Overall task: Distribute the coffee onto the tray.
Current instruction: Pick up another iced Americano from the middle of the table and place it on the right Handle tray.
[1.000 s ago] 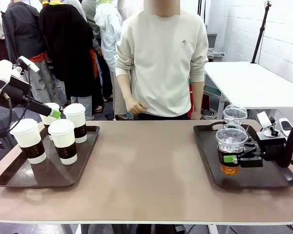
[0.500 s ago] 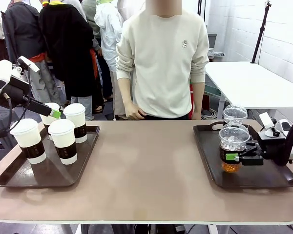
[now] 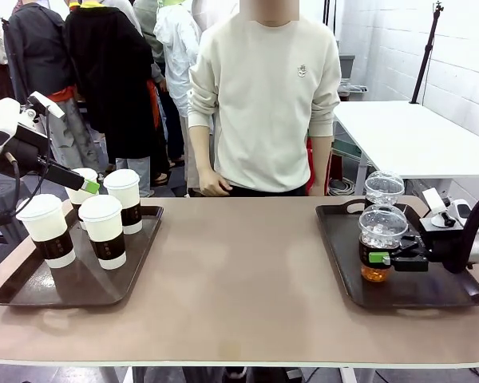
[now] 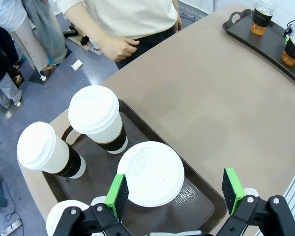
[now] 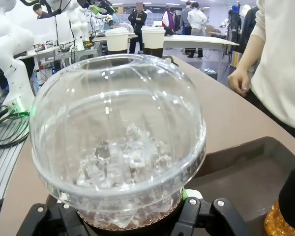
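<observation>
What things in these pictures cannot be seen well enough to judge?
- Front view: the fourth white cup stands behind the left arm's green pad.
- Left wrist view: the nearest white cup is cut by the bottom edge.
- Right wrist view: the held dome-lidded cup covers its own sleeve and the jaws' contact.
- Front view: the print on the dark sleeves is too small to read.

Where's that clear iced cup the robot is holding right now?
In the front view, the clear dome-lidded cup sits on the right-hand tray, clamped by the right gripper, just in front of a second clear cup.
</observation>
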Tool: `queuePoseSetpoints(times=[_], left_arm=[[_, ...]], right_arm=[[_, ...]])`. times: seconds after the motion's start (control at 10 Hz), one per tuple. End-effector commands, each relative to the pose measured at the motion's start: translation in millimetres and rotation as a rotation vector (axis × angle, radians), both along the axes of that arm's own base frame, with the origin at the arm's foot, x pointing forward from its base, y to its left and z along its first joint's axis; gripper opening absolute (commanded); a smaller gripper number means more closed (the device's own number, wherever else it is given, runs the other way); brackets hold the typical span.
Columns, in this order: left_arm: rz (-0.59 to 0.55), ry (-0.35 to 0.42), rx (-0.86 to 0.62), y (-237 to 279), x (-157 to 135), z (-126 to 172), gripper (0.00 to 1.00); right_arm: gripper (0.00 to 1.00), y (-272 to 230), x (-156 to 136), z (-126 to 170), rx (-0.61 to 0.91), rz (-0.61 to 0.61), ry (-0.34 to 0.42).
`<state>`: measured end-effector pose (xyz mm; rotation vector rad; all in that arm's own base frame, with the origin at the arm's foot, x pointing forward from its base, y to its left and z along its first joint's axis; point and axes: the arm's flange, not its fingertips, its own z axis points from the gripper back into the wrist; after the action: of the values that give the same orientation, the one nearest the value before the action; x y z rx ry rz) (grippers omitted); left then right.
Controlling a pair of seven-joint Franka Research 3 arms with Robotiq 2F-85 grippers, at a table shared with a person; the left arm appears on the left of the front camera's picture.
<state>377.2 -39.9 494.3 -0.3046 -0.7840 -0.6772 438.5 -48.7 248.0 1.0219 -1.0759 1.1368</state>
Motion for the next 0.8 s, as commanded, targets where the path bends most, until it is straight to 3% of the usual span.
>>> queuePoseSetpoints(times=[0.0,0.3,0.4,0.5,0.7], left_arm=[[-0.003,0.005,-0.006,1.4,0.5,-0.8,1.00],[-0.003,0.005,-0.006,1.4,0.5,-0.8,1.00],[-0.003,0.005,-0.006,1.4,0.5,-0.8,1.00],[-0.003,0.005,-0.006,1.4,0.5,-0.8,1.00],[-0.003,0.005,-0.006,1.4,0.5,-0.8,1.00]], right_arm=[[0.72,-2.6,7.5,-0.3,0.048,-0.012,-0.029],[0.72,-1.6,8.7,-1.7,0.048,-0.006,-0.019],[0.79,-1.2,8.8,-0.7,0.045,-0.005,-0.012],[0.99,-1.4,8.7,-0.3,0.042,-0.005,-0.005],[1.00,-3.4,6.3,1.7,0.024,-0.007,0.022]])
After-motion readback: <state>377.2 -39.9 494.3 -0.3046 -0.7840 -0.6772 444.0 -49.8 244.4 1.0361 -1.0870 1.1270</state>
